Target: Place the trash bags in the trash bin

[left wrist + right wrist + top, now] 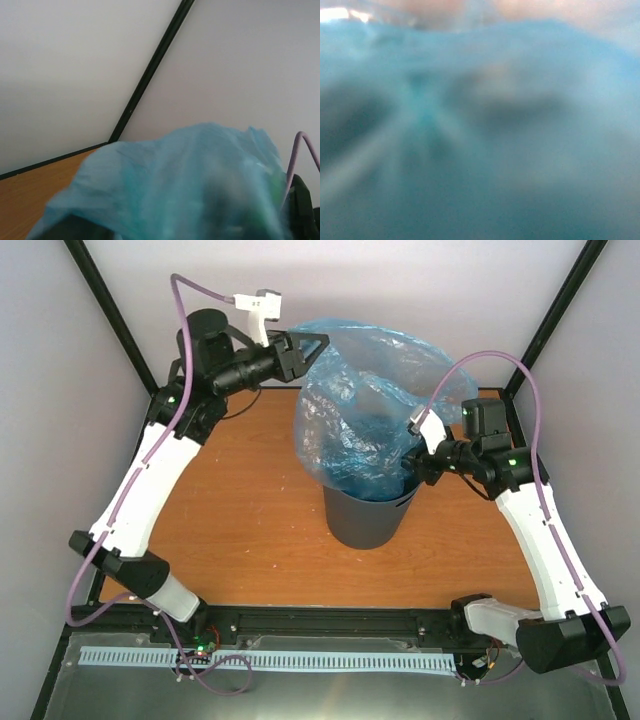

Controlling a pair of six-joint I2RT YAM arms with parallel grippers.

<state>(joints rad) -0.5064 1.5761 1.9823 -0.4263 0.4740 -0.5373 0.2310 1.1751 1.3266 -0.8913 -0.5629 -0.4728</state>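
Now, from above, the trash bin (365, 515) stands on the orange surface (240, 510). The blue bag (365, 405) sits in its mouth and puffs high above it. The left hand (308, 348) is at the bag's top, the right hand (412, 468) at the bin's rim; I cannot tell if either grips. Left wrist: the bag (190, 185) close up. Right wrist: only blurry bag (480, 140).
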